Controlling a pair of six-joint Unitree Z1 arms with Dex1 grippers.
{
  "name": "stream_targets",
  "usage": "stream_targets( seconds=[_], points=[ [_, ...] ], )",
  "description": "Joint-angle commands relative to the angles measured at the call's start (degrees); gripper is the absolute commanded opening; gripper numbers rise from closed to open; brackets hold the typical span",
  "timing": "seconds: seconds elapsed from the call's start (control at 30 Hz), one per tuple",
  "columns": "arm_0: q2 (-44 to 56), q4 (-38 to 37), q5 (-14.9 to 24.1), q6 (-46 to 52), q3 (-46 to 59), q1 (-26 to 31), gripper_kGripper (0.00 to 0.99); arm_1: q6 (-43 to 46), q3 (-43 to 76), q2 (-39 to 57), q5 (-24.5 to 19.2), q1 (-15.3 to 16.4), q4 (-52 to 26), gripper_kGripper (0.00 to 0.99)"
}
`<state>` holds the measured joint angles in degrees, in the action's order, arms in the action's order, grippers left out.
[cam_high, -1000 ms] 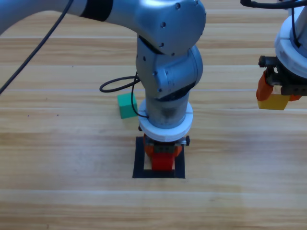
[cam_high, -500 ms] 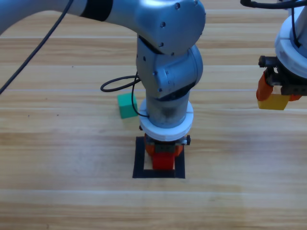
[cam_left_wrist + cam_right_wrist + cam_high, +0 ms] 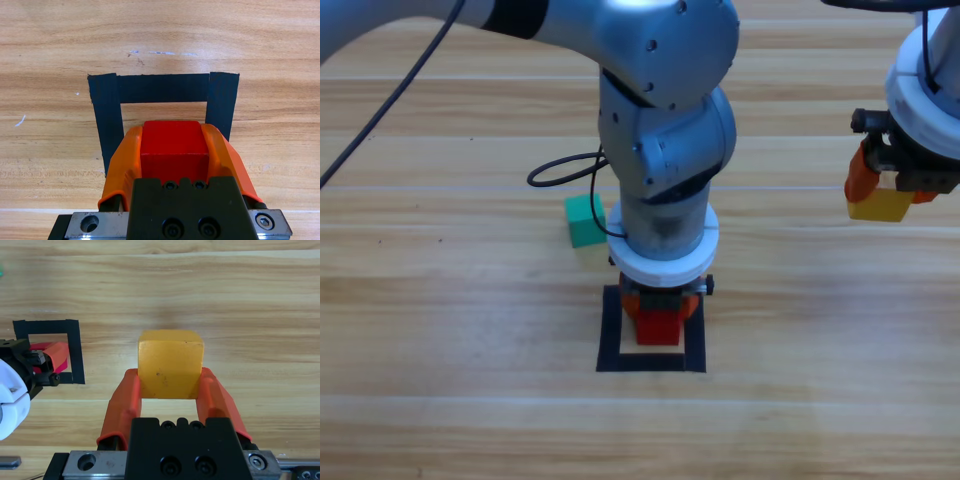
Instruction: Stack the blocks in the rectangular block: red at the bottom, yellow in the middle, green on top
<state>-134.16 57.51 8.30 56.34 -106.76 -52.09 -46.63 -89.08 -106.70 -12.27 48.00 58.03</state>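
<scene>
1. the red cube (image 3: 174,145) is held between the jaws of the left gripper (image 3: 660,318), which stands over the black tape square (image 3: 609,330); in the left wrist view the cube is seen inside the outline, with the far bar of tape just ahead of the jaws.
2. whether the red cube is already resting on the wood cannot be told; it is judged that the first placement is under way and no release has been made.
3. the yellow cube (image 3: 170,363) is clamped between the jaws of the right gripper (image 3: 886,190), raised clear of the table and well apart from the square, which lies off to that gripper's left in its wrist view.
4. the green cube (image 3: 584,220) is left untouched on the table, beside the left arm and behind its gripper, near a loop of black cable (image 3: 560,170).
5. left to be done, by this judgement: red released, yellow set on it, green fetched and put on top.
6. the wooden table (image 3: 440,330) is seen as pale, smooth planking with faint scuffs; nothing of the room beyond it is shown.
</scene>
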Motion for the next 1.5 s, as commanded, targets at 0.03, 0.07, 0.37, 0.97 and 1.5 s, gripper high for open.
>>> stream_targets(
  seconds=[0.03, 0.07, 0.37, 0.97, 1.5],
  points=[
    [-3.3, -0.6, -0.1, -0.4, 2.2, 1.4, 0.196, 0.4, 1.6, -1.4, 0.0, 1.5, -1.0, 0.279],
    [-3.3, -0.6, -0.1, -0.1, 2.2, 1.4, 0.236, 0.4, 1.6, -1.4, 0.1, 1.5, -1.0, 0.279],
    [-2.3, -0.6, -0.7, 1.8, 1.9, 0.2, 0.99, 0.4, 1.7, -1.5, 0.1, 1.5, -1.0, 0.281],
    [20.6, 15.5, 7.1, -5.9, -16.7, 8.8, 0.99, 0.3, 1.7, -0.6, 0.1, 1.5, -1.0, 0.281],
    [70.3, -38.1, -7.1, -43.2, 58.5, 31.1, 0.968, -2.9, -5.3, -10.8, 1.1, 10.1, -2.1, 0.281]
  ],
)
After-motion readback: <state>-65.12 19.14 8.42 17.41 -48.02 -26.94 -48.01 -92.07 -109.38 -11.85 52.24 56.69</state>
